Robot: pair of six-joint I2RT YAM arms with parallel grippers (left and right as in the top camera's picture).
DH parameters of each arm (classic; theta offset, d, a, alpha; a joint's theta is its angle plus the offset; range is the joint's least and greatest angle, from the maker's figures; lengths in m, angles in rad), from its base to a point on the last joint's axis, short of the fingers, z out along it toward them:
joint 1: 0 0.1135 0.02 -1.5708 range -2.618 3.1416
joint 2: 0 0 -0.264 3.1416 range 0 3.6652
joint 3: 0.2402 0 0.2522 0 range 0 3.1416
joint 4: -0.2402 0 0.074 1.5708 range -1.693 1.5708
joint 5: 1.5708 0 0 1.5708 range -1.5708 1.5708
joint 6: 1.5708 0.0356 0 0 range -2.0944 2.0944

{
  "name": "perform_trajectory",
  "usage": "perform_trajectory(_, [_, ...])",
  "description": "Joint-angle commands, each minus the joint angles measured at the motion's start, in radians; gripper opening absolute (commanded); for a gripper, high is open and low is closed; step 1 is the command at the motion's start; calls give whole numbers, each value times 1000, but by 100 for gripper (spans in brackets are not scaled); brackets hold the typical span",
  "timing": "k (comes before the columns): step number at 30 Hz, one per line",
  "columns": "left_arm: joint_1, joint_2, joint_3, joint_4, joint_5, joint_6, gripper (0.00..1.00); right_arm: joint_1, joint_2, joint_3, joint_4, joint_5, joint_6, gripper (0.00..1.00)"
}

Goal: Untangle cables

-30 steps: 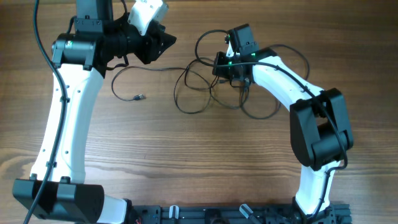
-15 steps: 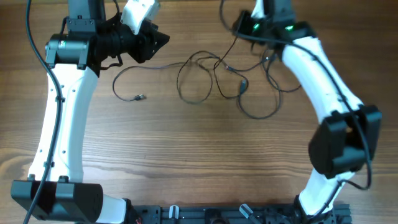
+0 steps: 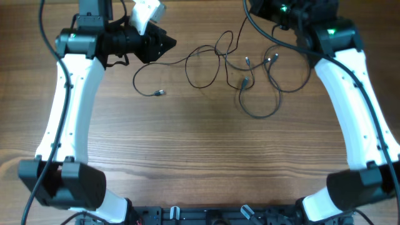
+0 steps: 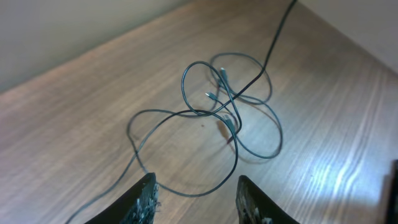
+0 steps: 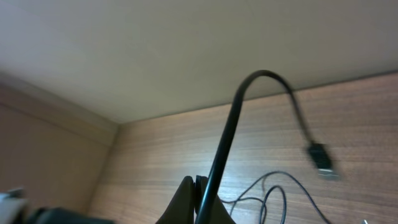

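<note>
- My table: wood-grain top, smooth, with a soft sheen.
- The cables: thin black sheath, matt.
- My left arm and right arm: white shells, smooth glossy plastic; joints matt black.

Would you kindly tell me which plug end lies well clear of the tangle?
The leftmost plug end, lying alone on the bare table; one other plug hangs from my right gripper, and the rest sit within the tangle.

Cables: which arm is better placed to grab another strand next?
Probably left: the left gripper is open, empty and faces the cables on the table; the right gripper is shut on one raised strand.
</note>
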Motion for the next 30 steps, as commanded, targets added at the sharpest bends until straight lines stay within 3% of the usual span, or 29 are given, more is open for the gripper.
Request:
perform_trajectory(1, [-26, 39, 8, -7, 78, 25, 43, 3, -52, 27, 0, -18, -22, 5])
perform_trajectory(11, [-94, 122, 8, -79, 109, 132, 47, 3, -69, 28, -5, -33, -16, 5])
perform_trajectory(23, [-117, 245, 8, -173, 110, 244, 40, 2, -69, 28, -3, -39, 10, 5])
perform_trajectory(30, [-163, 267, 8, -188, 110, 286, 41, 3, -69, 28, 1, -40, 22, 4])
